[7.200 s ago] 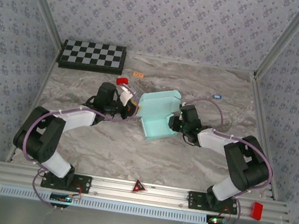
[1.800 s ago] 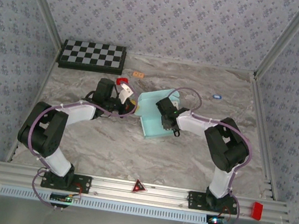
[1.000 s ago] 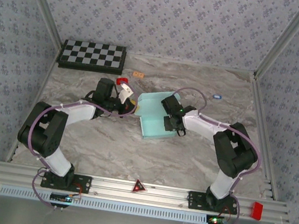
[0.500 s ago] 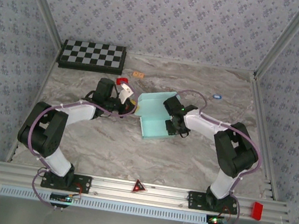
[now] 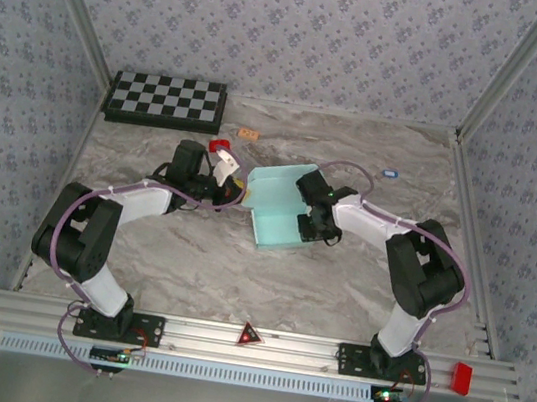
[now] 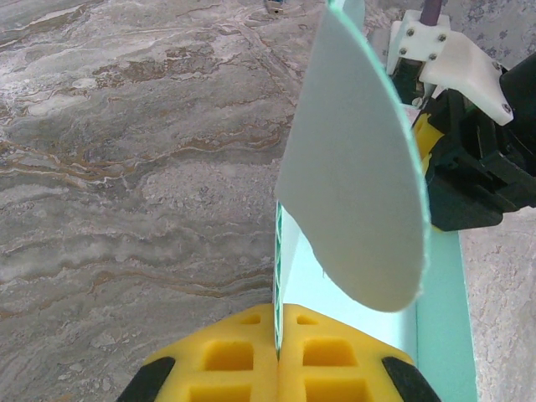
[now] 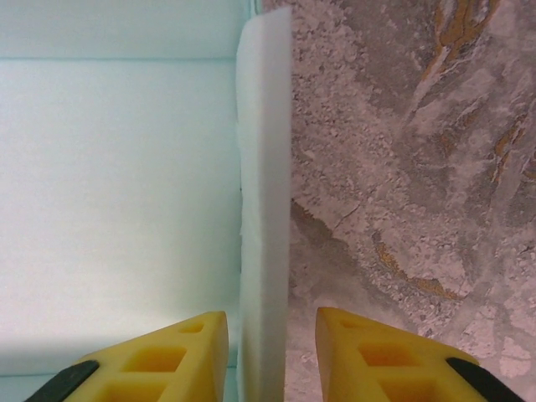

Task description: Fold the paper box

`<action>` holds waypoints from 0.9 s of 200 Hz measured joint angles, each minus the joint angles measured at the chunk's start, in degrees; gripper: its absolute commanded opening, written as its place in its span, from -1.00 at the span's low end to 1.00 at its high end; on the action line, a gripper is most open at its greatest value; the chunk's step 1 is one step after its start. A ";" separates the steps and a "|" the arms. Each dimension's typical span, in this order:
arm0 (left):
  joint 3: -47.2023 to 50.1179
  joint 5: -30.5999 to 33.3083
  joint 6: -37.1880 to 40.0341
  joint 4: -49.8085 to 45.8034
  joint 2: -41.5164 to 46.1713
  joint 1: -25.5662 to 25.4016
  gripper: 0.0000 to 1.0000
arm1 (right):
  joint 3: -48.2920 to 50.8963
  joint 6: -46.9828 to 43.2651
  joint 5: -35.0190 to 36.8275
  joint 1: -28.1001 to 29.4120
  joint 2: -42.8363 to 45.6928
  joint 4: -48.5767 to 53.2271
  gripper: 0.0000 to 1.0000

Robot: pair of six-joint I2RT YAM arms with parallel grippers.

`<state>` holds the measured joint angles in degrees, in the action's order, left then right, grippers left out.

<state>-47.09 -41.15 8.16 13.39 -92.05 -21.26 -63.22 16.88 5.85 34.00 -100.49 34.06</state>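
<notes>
The paper box (image 5: 273, 224) is lying on the bench (image 5: 189, 260) between our arms. Our left gripper (image 6: 277, 347) is clamping its flap (image 6: 352, 167); our right gripper's (image 7: 270, 328) jaws are standing open astride its upright side wall (image 7: 264, 167).

Arms (image 5: 137, 204) black-and-white, lilac cables (image 5: 347, 165) alongside; hand fingers (image 7: 172, 356) yellow, cut-out pockets, black tips.

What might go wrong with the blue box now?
The right gripper straddles a thin wall of the box; closing crookedly might crease it. The left gripper pinches just an edge, so a hard pull might slip it free or tear the card.
</notes>
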 measured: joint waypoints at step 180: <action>0.00 -0.20 0.44 -0.42 -0.17 -0.11 -1.00 | -3.26 0.15 5.60 1.42 -4.02 1.05 -0.71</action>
<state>-47.09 -41.34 8.60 12.97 -92.23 -21.37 -66.48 17.04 11.44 35.42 -104.51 35.11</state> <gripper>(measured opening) 0.048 0.149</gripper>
